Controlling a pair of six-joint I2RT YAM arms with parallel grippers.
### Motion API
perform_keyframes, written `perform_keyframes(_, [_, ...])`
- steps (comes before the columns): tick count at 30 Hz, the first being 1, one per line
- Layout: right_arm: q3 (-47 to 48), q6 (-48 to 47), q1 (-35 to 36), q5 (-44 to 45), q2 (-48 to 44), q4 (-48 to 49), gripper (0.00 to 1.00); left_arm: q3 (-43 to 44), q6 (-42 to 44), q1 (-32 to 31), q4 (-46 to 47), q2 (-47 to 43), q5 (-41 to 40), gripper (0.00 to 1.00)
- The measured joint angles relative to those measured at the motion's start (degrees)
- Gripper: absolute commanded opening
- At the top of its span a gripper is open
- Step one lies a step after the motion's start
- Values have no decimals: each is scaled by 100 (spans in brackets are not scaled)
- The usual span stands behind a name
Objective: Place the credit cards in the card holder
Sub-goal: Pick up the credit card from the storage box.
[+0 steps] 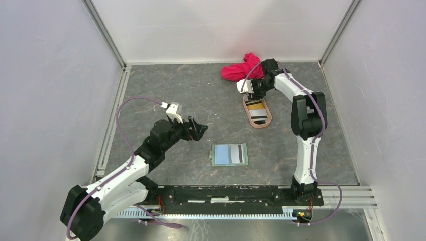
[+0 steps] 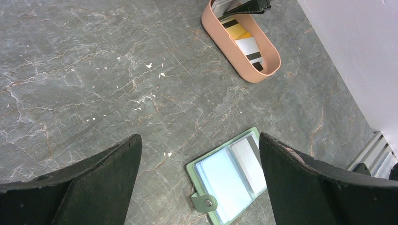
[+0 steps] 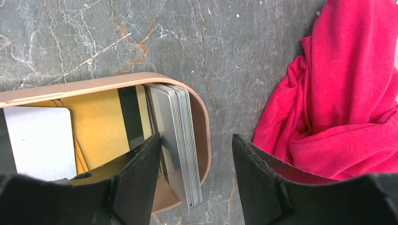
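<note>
At the bottom of the top view, the left arm reaches up and right from its base. Its left hand hangs over bare counter, fingers spread wide with nothing between them. In the left wrist view the left hand shows the same wide gap, and the card holder shows below and between the two fingers.

Just right of that hand, near the middle of the top view, we see the card holder lying open and flat, pale blue inside with a green rim. There is a dark stripe along its right edge; we cannot tell if that is a card.

Further up, right of centre, sits the pinkish oval tray with the credit cards in it. They are well apart from the holder.

In the right wrist view the right hand is open at the tray's far end. One finger is inside the tray by an upright grey stack of credit cards and the other is outside the tray wall. It is not clamped on anything. A yellow card and a white card lie flat in the tray.

Farthest back, top centre-right, a red cloth is bunched just beside the tray's far end.
</note>
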Motion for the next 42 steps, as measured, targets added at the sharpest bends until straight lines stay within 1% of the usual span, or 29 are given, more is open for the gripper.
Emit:
perform_keyframes(8, [4,-2,0,13,-48,-17,62,0,0,0,0,20,-2,100])
perform_keyframes(14, [107,0,0,28,-90,-136,60,116,0,0,-31,372,7,100])
perform_keyframes(16, [109,0,0,28,-96,-149,58,120,0,0,-44,396,7,100])
perform_keyframes(22, [109,2,0,28,-96,-195,46,131,0,0,-68,398,13,100])
perform_keyframes(25, [109,2,0,28,-96,-208,42,155,0,0,-74,431,24,100])
perform_keyframes(38, [105,0,0,31,-107,-264,37,313,0,0,-179,654,50,100])
perform_keyframes(42, [105,-2,0,31,-140,-286,33,315,0,0,-197,669,61,100])
